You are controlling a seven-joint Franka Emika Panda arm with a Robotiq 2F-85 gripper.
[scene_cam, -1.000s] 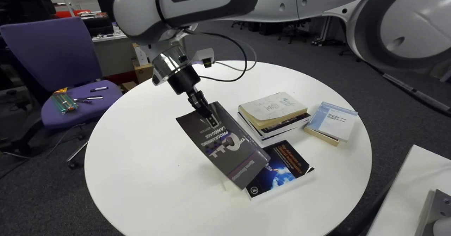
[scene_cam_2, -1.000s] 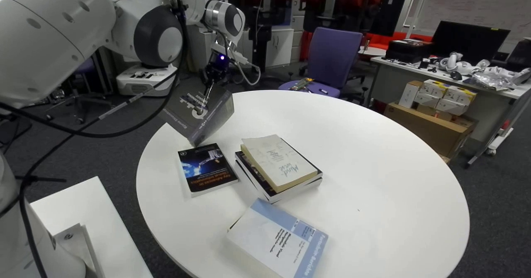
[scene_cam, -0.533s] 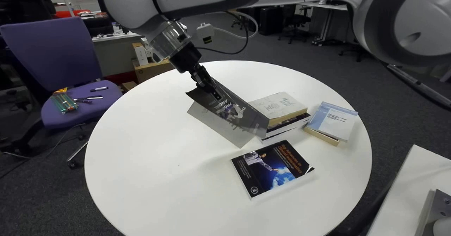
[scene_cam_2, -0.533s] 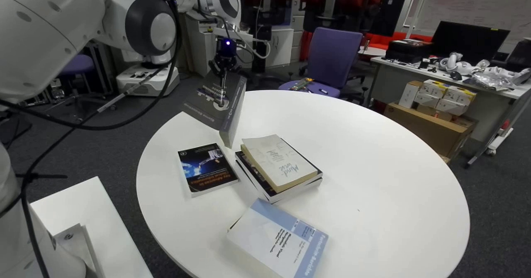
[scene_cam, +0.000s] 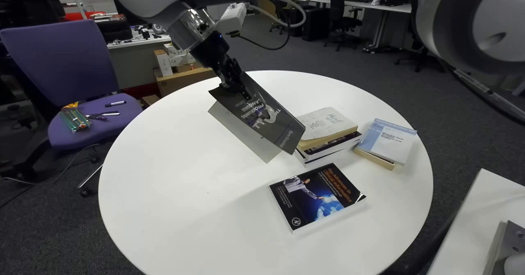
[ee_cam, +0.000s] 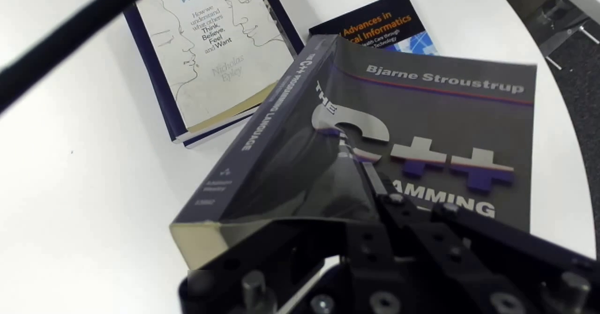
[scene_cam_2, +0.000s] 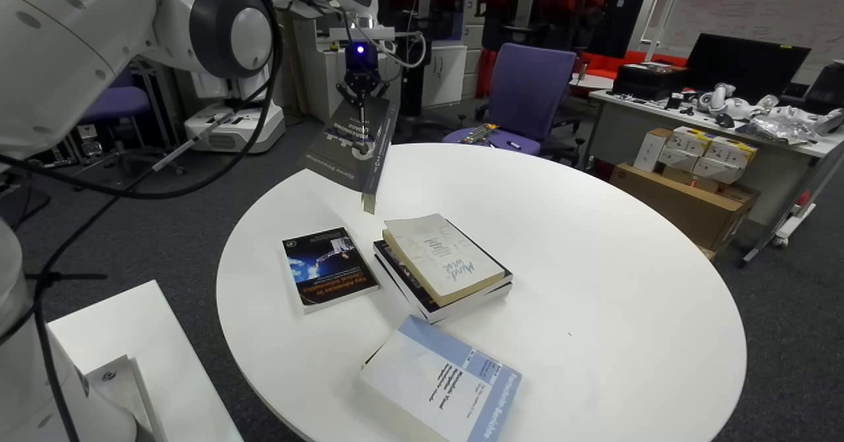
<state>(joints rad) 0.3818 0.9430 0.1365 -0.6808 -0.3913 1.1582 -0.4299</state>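
My gripper (scene_cam: 247,94) is shut on the dark grey C++ book (scene_cam: 277,123), which hangs tilted above the table. The gripper also shows in an exterior view (scene_cam_2: 362,144) with the same book (scene_cam_2: 339,158). In the wrist view the fingertips (ee_cam: 372,178) pinch the book (ee_cam: 450,117) across its cover, and the cover bulges toward the spine. One finger is partly hidden behind the cover. A pale grey flap hangs under the dark cover. A dark blue informatics book (scene_cam: 316,197) lies flat nearby. A book stack topped by a cream "Mind wise" book (scene_cam_2: 442,257) is close to the held book's lower corner.
The books lie on a round white table (scene_cam: 176,193). A light blue and white book (scene_cam_2: 448,382) lies on another book beside the stack. A purple chair (scene_cam: 94,115) with pens and tools stands by the table. A white side surface (scene_cam_2: 132,343) stands near the arm's base.
The gripper has lifted and carried the C++ book up and away from the informatics book, which is now uncovered. The book has turned, and a pale flap shows beneath its cover.
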